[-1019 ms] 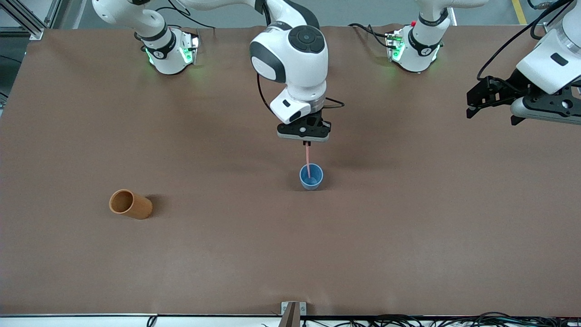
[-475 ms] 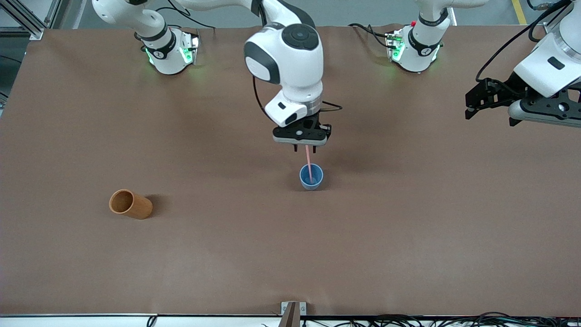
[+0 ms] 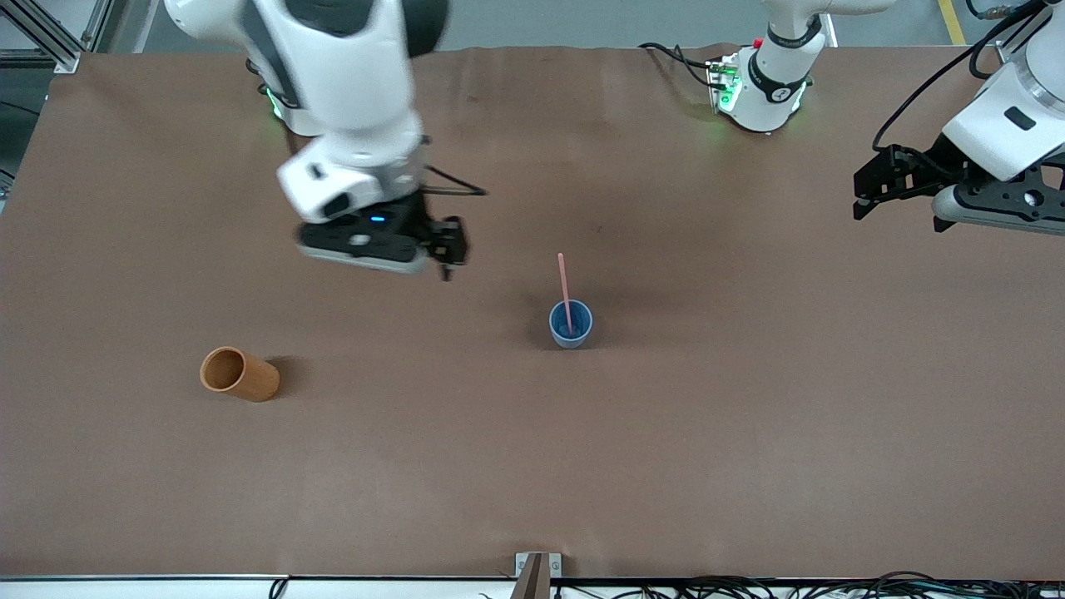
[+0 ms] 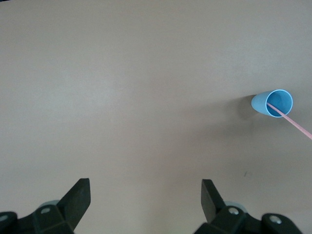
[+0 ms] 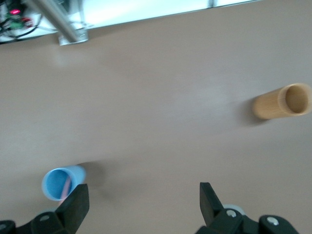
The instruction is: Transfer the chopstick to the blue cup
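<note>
While the chopstick (image 3: 565, 287) stands leaning in the blue cup (image 3: 571, 324), both the right gripper (image 3: 416, 258) and the waiting left gripper (image 3: 865, 200) have fingers spread and empty; it looks light, stiff and thin, best pinched near its upper end

No readable text, label, brand or number shows anywhere.

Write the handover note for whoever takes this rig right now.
Right gripper: open, empty, in the air over bare table between the two cups.
Left gripper: open, empty, waiting over the left arm's end of the table.
Chopstick stands in the blue cup, leaning on its rim.
Orange-brown cup stands empty toward the right arm's end.
Done: transfer. Left: nothing visible.
</note>
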Controlling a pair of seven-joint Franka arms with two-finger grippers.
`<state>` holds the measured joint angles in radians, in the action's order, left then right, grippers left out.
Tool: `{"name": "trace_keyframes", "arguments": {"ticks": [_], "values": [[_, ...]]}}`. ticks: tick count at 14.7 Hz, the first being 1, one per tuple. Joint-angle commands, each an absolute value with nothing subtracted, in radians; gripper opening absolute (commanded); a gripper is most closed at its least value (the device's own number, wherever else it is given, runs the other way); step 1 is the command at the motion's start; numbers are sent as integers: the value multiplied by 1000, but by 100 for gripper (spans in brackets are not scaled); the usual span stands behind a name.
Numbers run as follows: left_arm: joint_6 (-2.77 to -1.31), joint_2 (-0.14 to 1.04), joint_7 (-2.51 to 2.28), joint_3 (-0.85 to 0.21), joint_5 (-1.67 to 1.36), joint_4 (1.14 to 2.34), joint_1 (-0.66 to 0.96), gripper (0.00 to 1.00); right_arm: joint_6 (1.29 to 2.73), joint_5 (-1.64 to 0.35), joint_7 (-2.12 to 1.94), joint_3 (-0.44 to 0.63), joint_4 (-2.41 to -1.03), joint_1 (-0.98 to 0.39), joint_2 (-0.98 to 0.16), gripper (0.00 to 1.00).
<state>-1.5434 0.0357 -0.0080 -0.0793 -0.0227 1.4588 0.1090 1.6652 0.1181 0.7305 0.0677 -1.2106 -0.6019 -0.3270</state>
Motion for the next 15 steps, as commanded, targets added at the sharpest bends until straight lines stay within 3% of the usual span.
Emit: {"name": "trace_keyframes", "arguments": {"ticks": [1, 7, 15], "values": [[-1534, 40, -9, -78, -38, 1453, 106, 100, 1684, 120, 632, 45, -1435, -487, -143, 100], [-1534, 40, -20, -78, -37, 1451, 106, 100, 1669, 48, 344, 48, -1667, -217, 98, 100], [-1534, 46, -48, -78, -35, 1450, 103, 100, 1526, 28, 184, 49, -1675, -35, 161, 100]]}}
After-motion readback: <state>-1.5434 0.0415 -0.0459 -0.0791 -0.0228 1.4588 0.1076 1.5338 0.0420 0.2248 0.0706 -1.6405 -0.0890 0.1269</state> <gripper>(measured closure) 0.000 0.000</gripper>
